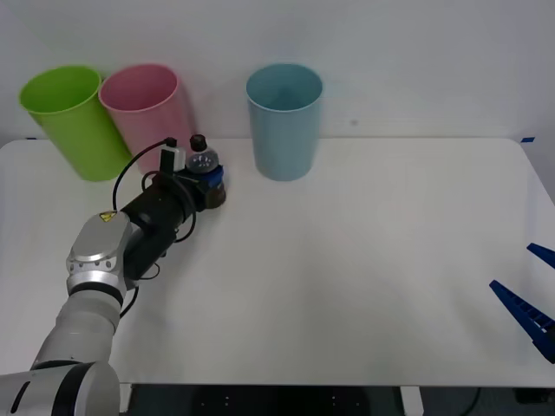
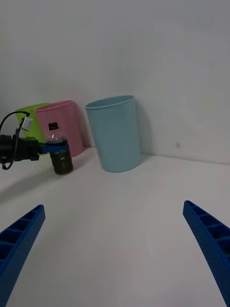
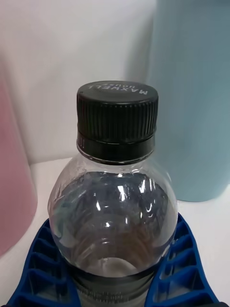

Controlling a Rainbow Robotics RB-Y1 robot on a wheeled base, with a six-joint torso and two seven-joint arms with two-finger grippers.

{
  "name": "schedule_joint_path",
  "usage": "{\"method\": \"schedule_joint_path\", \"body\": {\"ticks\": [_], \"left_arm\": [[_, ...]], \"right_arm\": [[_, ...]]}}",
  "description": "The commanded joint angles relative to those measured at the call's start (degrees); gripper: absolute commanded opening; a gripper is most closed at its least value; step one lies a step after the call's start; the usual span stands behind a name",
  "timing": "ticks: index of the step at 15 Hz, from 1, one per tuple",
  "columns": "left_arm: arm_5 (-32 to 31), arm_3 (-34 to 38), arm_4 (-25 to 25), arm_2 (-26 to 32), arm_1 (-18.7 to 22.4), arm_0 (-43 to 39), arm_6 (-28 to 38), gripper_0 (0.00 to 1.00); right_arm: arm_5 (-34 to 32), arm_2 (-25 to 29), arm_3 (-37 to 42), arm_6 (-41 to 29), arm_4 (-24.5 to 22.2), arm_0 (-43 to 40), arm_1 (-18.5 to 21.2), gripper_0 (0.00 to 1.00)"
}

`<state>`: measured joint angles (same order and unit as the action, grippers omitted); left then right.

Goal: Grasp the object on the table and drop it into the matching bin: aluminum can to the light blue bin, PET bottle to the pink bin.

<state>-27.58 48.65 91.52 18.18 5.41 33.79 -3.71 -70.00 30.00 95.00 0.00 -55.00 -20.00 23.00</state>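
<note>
left tool [image 1: 211, 180] grips the pet bottle [image 1: 205, 170] beside the pink bin [image 1: 147, 108]; right tool [image 2: 115, 249] spread wide.

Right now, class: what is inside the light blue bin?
The front view looks into the light blue bin: only its pale inner wall shows, nothing visibly inside. The near rim covers part of the floor. The left hand holds the PET bottle outside it.

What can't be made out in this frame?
- Bottle base, front view: behind the left hand, so lifted or standing is unclear.
- Bottle label, left wrist view: cut off by the bottom edge.
- Pink bin base, front view: hidden by the left arm.
- Right hand, front view: cut off at the frame edge.
</note>
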Motion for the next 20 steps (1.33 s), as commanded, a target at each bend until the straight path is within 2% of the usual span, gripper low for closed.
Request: {"method": "schedule_joint_path", "body": {"ticks": [1,3,8,14,17,20], "left_arm": [[-0.6,0.0,-5.5,-3.8,2.6,-1.4,-0.1,0.0],[-1.5,0.0,-8.6,-6.0,4.2,-2.1,-0.2,0.0],[-4.9,0.5,-21.4,-12.1,10.5,-4.1,-1.0,0.0],[-4.4,12.5,-35.5,-19.4,17.4,-11.7,-0.2,0.0],[-2.4,18.9,-38.1,-18.7,18.3,-15.3,-0.2,0.0],[3.9,26.8,-39.3,-18.4,18.9,-18.9,1.2,0.0]], "right_arm": [[0.0,0.0,0.0,0.0,0.0,0.0,0.0,1.0],[0.0,0.0,0.0,0.0,0.0,0.0,0.0,1.0],[0.0,0.0,0.0,0.0,0.0,0.0,0.0,1.0],[0.0,0.0,0.0,0.0,0.0,0.0,0.0,1.0],[0.0,0.0,0.0,0.0,0.0,0.0,0.0,1.0],[0.0,0.0,0.0,0.0,0.0,0.0,0.0,1.0]]}}
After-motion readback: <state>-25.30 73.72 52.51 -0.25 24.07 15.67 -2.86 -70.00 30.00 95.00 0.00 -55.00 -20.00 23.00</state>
